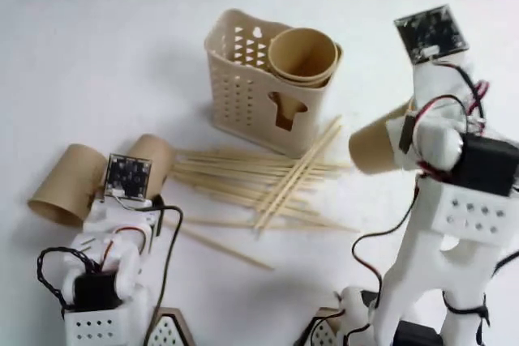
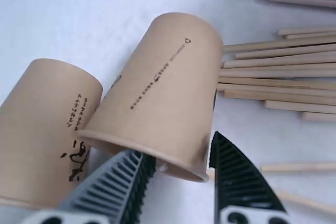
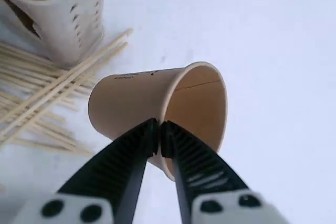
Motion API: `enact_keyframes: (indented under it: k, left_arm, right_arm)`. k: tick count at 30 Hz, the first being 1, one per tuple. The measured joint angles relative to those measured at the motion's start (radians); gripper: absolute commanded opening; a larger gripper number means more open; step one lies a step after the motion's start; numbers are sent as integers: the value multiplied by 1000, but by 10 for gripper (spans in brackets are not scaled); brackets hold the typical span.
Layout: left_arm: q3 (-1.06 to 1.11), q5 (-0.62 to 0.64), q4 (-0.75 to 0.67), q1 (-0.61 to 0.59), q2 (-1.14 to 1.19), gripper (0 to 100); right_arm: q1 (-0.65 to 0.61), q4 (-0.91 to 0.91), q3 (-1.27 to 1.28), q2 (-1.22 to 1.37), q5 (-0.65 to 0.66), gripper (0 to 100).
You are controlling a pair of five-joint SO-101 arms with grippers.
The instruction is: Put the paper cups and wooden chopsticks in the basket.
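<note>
The right gripper is pressed together on the rim of a paper cup, holding it sideways above the counter, right of the basket. The basket stands upright with stacked cups inside. Wooden chopsticks lie scattered before it. The left gripper is spread at the rim of a second cup, which lies touching a third cup.
</note>
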Motion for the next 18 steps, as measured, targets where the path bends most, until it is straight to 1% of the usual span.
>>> enact_keyframes:
  k: [3,7,12,18]
  left_arm:
    - [0,0,0,0,0,178]
    - [0,0,0,0,0,178]
    - [0,0,0,0,0,178]
    - [0,0,0,0,0,178]
  right_arm:
    - [-8,0,-133,0,-18,19]
    - [-81,-21,-258,-6,-26,19]
    - [-172,-124,-295,-15,-26,20]
    - [-236,-262,-304,38,-26,23]
